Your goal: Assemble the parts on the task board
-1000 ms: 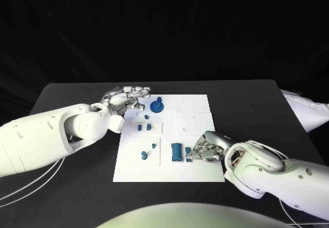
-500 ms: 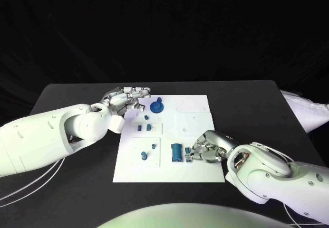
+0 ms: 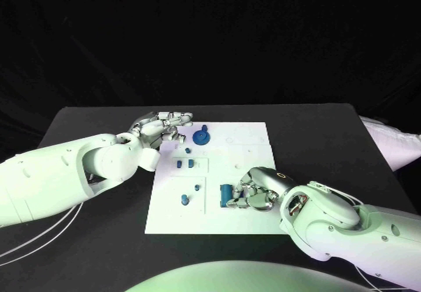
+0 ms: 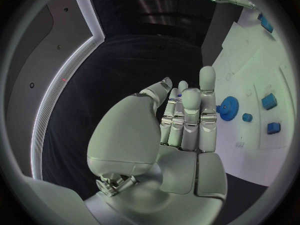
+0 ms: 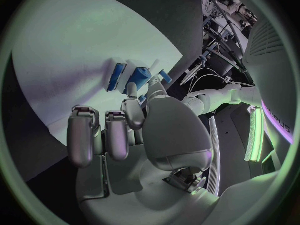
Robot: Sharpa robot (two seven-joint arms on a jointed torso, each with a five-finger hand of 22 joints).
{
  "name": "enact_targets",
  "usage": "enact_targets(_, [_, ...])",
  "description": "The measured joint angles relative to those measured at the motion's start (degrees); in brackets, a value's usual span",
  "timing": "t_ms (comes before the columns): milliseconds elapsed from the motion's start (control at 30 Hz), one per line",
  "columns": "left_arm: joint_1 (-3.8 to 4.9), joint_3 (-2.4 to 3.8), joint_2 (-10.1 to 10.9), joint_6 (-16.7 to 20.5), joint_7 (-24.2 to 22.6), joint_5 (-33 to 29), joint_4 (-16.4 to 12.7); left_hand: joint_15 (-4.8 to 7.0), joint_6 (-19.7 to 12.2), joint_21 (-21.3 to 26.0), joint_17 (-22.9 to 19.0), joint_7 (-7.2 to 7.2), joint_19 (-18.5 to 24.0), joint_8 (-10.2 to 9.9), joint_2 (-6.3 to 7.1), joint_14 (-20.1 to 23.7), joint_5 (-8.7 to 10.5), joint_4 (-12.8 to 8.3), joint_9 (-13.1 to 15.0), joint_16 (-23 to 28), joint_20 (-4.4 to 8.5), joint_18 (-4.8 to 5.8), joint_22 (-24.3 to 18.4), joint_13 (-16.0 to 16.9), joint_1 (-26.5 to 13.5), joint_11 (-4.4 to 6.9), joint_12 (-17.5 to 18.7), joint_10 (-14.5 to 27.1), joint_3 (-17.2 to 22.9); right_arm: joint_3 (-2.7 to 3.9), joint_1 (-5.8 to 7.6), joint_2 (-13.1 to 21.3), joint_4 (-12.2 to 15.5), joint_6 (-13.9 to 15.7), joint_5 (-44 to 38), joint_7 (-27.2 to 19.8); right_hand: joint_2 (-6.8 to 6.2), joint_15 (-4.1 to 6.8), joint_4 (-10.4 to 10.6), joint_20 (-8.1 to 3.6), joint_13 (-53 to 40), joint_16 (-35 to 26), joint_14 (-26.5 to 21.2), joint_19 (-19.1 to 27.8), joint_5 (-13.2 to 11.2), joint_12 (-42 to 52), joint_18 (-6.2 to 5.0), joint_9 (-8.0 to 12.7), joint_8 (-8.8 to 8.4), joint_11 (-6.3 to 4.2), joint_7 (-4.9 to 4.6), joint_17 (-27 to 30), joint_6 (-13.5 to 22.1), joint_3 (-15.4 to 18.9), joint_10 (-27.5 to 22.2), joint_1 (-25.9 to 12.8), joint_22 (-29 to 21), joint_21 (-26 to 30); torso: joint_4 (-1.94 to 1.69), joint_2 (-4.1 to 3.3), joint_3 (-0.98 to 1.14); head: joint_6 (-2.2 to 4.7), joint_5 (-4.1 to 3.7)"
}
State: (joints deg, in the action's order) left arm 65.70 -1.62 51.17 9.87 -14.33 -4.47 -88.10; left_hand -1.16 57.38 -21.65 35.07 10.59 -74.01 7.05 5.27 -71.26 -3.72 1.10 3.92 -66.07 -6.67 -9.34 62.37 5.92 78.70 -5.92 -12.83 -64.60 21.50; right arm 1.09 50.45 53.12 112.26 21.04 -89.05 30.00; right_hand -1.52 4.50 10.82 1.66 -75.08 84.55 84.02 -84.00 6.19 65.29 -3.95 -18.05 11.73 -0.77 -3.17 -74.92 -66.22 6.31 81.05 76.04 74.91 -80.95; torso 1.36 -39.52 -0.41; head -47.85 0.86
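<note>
Looking down from the head view, the white task board [image 3: 250,137] lies mid-table [image 3: 87,121]; the right hand [image 3: 256,190] rests at a blue block [image 3: 226,193], though a grip cannot be told. The left hand [image 3: 163,123] hovers off the board's far corner beside a blue gear [image 3: 202,135]. In the left wrist view, that hand [image 4: 181,120] holds nothing, fingers straight and close together. In the right wrist view, the fingers [image 5: 134,102] touch the block [image 5: 139,77].

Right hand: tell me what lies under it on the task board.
Under the right hand the white task board shows, with a blue rectangular part beside its fingers and another small blue part at their tips. Anything beneath the palm is covered.
</note>
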Motion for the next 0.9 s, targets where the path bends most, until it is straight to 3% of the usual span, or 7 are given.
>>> enact_targets(267, [0.00, 0.00, 0.1, 0.0, 0.0, 0.0, -0.1, 0.00, 0.0, 0.0, 0.0, 0.00, 0.0, 0.0, 0.00, 0.0, 0.00, 0.0, 0.0, 0.0, 0.00, 0.00, 0.0, 0.0, 0.0, 0.00, 0.0, 0.0, 0.0, -0.02, 0.00, -0.8, -1.0, -0.5, -2.0, 2.0, 0.35, -0.01, 0.0, 0.00, 0.1, 0.2, 0.0, 0.0, -0.2, 0.6, 0.00, -0.2, 0.24, 0.22, 0.19, 0.0, -0.2, 0.0, 0.2, 0.3, 0.0, -0.3, 0.02, -0.02, 0.00, -0.04, 0.21])
enact_targets(433, [-0.01, 0.00, 0.1, 0.0, 0.0, 0.0, -0.1, 0.00, 0.0, 0.0, 0.0, 0.00, 0.0, 0.0, 0.00, 0.0, 0.00, 0.0, 0.0, 0.0, 0.00, 0.00, 0.0, 0.0, 0.0, 0.00, 0.0, 0.0, 0.0, -0.02, 0.00, -0.8, -1.8, -0.5, -3.0, 3.1, 1.55, 0.24, 0.2, -0.37, 0.0, 0.2, -0.2, 0.1, 0.1, 0.7, 0.00, -0.2, 0.45, 0.22, 0.38, 0.0, -0.4, 0.2, 0.2, -0.2, 0.0, -0.5, 0.07, 0.01, 0.03, -0.07, 0.31])
enact_targets(800, [-0.01, 0.00, 0.1, 0.0, 0.1, 0.0, -0.2, 0.00, 0.0, 0.0, 0.0, 0.00, 0.0, 0.0, 0.00, 0.0, 0.00, 0.0, 0.0, 0.0, 0.00, 0.00, 0.0, 0.0, 0.0, 0.00, 0.0, 0.0, 0.0, 0.00, 0.01, -0.6, -1.7, 0.4, -3.8, 4.0, 1.68, 0.42, 0.4, -0.42, 0.0, 0.2, 0.0, 0.0, 0.8, 0.7, 0.00, -0.4, 0.45, 0.22, 0.45, 0.0, -0.4, 0.4, 0.2, 0.0, 0.0, -0.5, 0.13, 0.03, 0.10, -0.04, 0.35])
enact_targets(900, [-0.01, 0.00, 0.1, 0.0, 0.1, 0.0, -0.2, 0.00, 0.0, 0.0, 0.0, 0.00, 0.0, 0.0, 0.00, 0.0, 0.00, 0.0, 0.0, 0.0, 0.00, 0.00, 0.0, 0.0, 0.0, 0.00, 0.0, 0.0, 0.0, 0.00, 0.01, 0.1, -1.2, 1.6, -3.2, 3.6, 1.66, 0.41, 0.6, -0.42, 0.0, 0.1, 0.0, 0.0, 1.8, 0.1, 0.00, -0.3, 0.45, 0.22, -0.04, 0.0, 0.0, 1.0, 0.2, 0.0, 0.0, 0.1, 0.14, 0.03, 0.11, 0.02, 0.38])
